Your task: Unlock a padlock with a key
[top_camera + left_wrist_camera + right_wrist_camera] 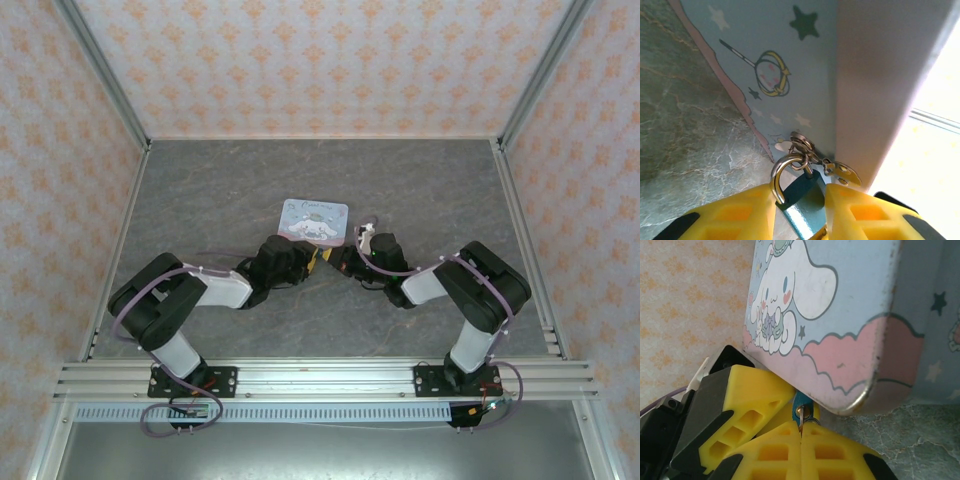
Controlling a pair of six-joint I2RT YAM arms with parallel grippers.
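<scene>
Padlock (802,200) teal, silver shackle, clamped in left gripper (800,212), right gripper (801,435) pinching key (800,416)

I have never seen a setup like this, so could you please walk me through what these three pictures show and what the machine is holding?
The overhead picture shows two robot arms bolted side by side at the near edge of a grey table inside a wallpapered booth. Their tips meet beside a pale-blue tin printed with a white cartoon dog.

The other two pictures come from small cameras on each arm's wrist, so each looks past its own yellow fingers.

In the left wrist view, the left gripper is closed on the body of a small teal-blue padlock. The padlock's silver shackle is hooked through a small metal fitting on the tin's edge.

In the right wrist view, the right gripper is pinched shut on a thin metal piece, apparently the key, which points up at the padlock's underside. Whether it has entered the keyhole I cannot tell.
</scene>
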